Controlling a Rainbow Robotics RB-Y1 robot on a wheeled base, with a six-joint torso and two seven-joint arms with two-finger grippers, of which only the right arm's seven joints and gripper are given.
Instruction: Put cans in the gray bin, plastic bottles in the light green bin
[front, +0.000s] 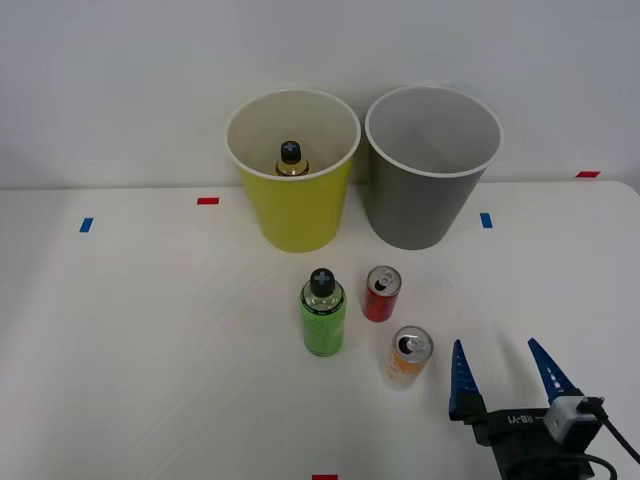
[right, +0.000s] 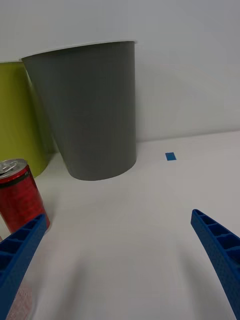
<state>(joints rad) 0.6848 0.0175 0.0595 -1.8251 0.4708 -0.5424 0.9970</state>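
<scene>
The light green bin (front: 295, 205) and the gray bin (front: 430, 190) stand side by side at the back of the white table. Inside the light green bin a yellow bottle (front: 290, 160) with a black cap shows. A bright green bottle (front: 323, 313) stands upright in front of it. To its right stand the red can (front: 381, 293) and, nearer me, the orange-and-white can (front: 408, 356). My right gripper (front: 500, 370) is open near the front edge, just right of the orange-and-white can, with nothing between its fingers. In the wrist view the gray bin (right: 90, 110) rises ahead and the red can (right: 19, 197) sits beside one finger.
Small blue tape marks (front: 486, 220) and red tape marks (front: 207, 201) dot the table. A white wall stands right behind the bins. Bare table stretches to the left of the green bottle and to the right of the gray bin.
</scene>
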